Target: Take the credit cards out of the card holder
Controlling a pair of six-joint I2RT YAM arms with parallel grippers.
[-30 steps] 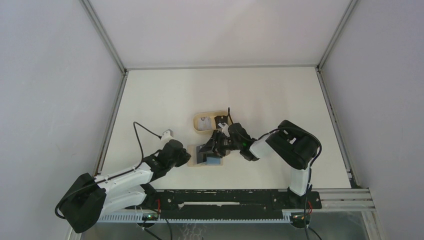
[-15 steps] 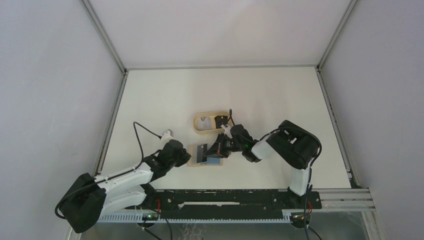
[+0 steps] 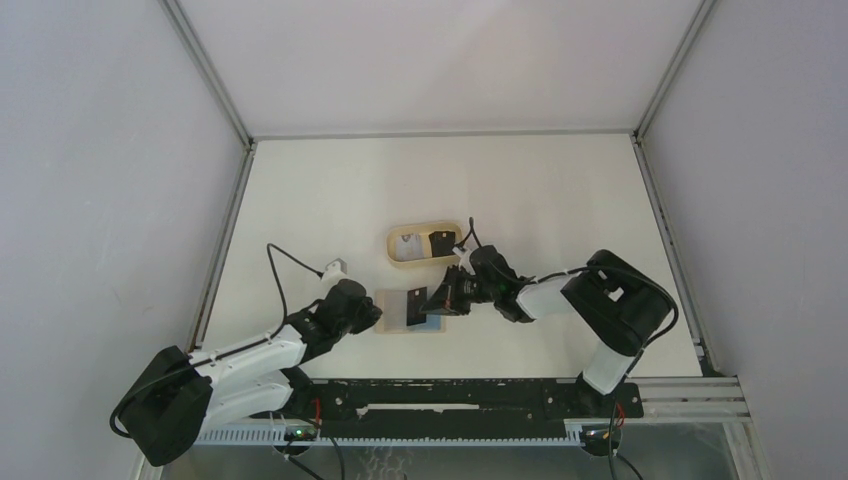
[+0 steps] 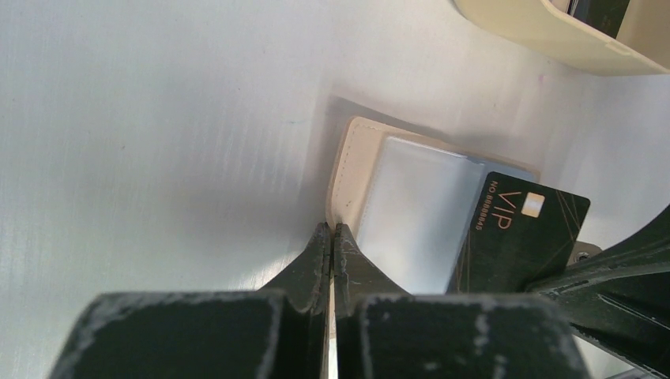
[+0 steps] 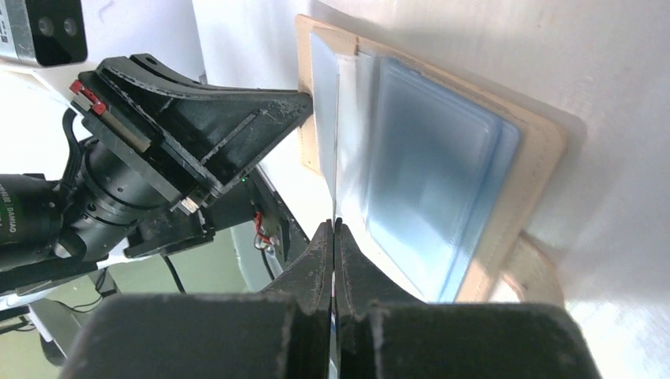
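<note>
The tan card holder (image 3: 392, 310) lies open on the table, its grey-blue inside (image 4: 411, 205) facing up. My left gripper (image 4: 332, 229) is shut on its tan left edge, also visible from above (image 3: 376, 311). A black credit card (image 4: 521, 237) marked VIP is over the holder's middle. My right gripper (image 5: 335, 225) is shut on that card (image 5: 336, 158), which shows edge-on as a thin line in the right wrist view. From above, the card (image 3: 415, 303) stands over the holder, left of the right gripper (image 3: 432, 303).
A beige oval tray (image 3: 398, 236) sits just behind the holder, with a black card (image 3: 441, 243) and a pale card (image 3: 408, 250) inside. Its rim (image 4: 537, 24) shows at the top of the left wrist view. White walls enclose the table.
My right gripper has shut on the black card and drawn it to the right, still over the holder. The right arm has shifted right. The left arm has stayed put.
</note>
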